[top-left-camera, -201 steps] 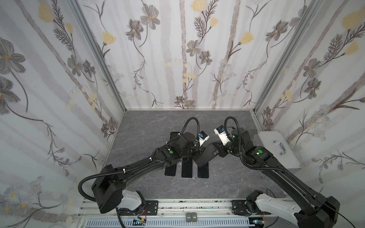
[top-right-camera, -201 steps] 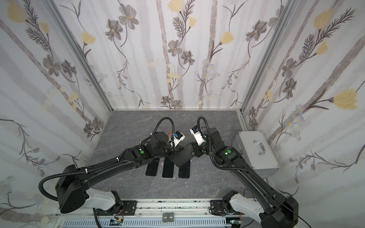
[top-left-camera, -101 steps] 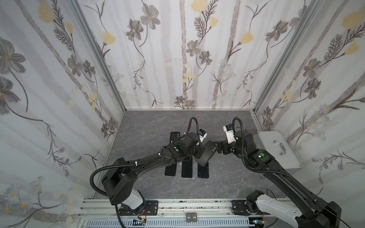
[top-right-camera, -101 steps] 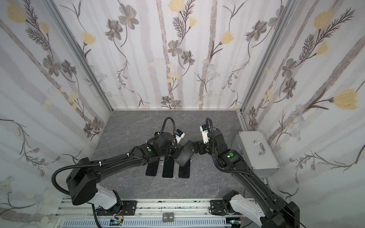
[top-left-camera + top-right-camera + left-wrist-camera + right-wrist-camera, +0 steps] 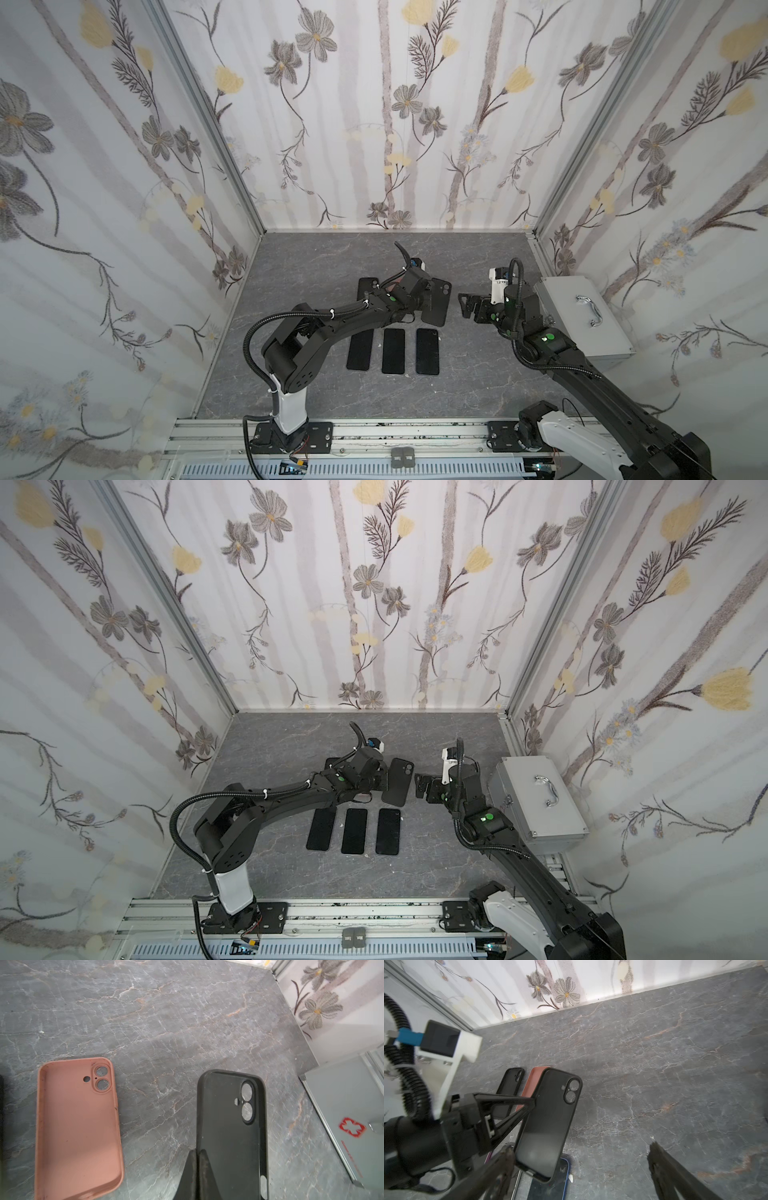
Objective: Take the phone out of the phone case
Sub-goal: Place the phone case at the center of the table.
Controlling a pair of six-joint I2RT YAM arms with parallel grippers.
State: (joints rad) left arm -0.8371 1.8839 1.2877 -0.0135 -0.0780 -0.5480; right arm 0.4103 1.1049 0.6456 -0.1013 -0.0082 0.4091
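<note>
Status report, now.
Left gripper shut on black case, case held off the table. Right gripper open, empty, apart from it. Three phones flat below; nothing in the way.

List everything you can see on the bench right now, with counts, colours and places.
phones: three, black, face up in a row near the front of the table.
black case: one, empty, gripped in the left tool.
pink case: one, empty, lying flat beside a second black case.
second black case: one, flat on the table.
metal box: one, silver, right edge of the table.
left tool: shut on black case.
right tool: open, empty, apart from the black case.
</note>
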